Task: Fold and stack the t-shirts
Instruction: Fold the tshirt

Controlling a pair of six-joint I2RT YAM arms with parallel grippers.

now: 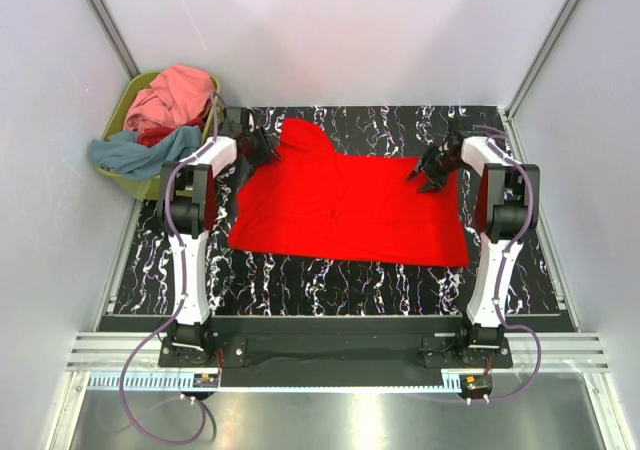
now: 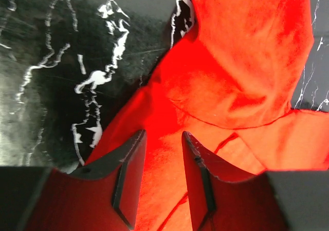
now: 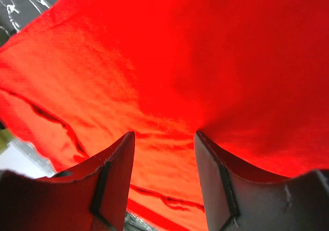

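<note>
Red t-shirt (image 1: 350, 210) spread out; left gripper (image 2: 163, 133), right gripper (image 3: 164, 133) both part-open, nothing gripped.

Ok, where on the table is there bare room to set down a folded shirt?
The widest bare patch is the near strip of the table, between the red t-shirt and the arm bases. A smaller patch lies along the far edge, beyond the shirt. It is crowded around the left gripper, the right gripper and the heaped basket.

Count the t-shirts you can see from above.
4: a bright red t-shirt spread on the table; a pink t-shirt, grey-blue t-shirt and dark red t-shirt heaped in the green basket, where more may be hidden.
</note>
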